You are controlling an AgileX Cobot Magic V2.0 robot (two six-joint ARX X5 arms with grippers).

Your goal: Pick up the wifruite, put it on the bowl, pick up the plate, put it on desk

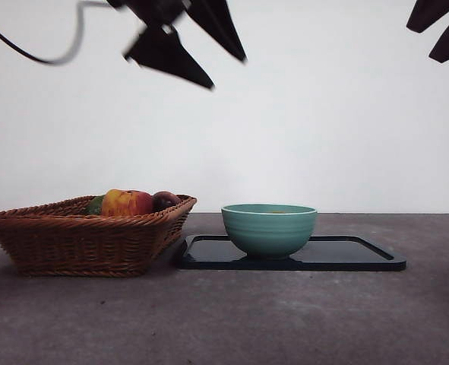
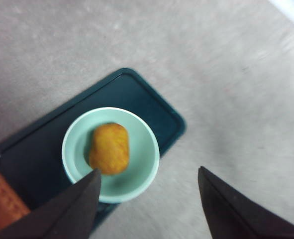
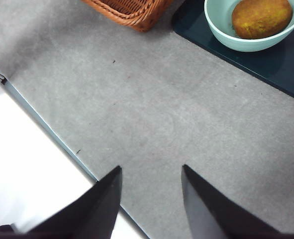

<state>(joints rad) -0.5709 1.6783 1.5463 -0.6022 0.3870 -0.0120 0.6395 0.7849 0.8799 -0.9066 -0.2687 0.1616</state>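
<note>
The left gripper [image 2: 149,199] hangs empty with jaws spread, high above the bowl [image 2: 110,154], where the wifruite [image 2: 109,148] lies directly beneath it, so the drop looks complete. The bowl sits on the black tray [image 1: 346,257], probably the task's "plate". The right gripper [image 3: 151,199], also spread and empty, waits over bare desk [image 3: 151,114], well clear of the tray.

You have a woven wicker basket [image 1: 87,236], glossy black tray [image 1: 346,258], smooth ribbed teal bowl [image 1: 270,228], dull fuzzy wifruite [image 2: 109,148], matt grey desk [image 1: 224,319].

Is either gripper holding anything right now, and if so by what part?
Nothing is held. The left gripper and right gripper are both open and empty; the wifruite lies loose in the bowl.
</note>
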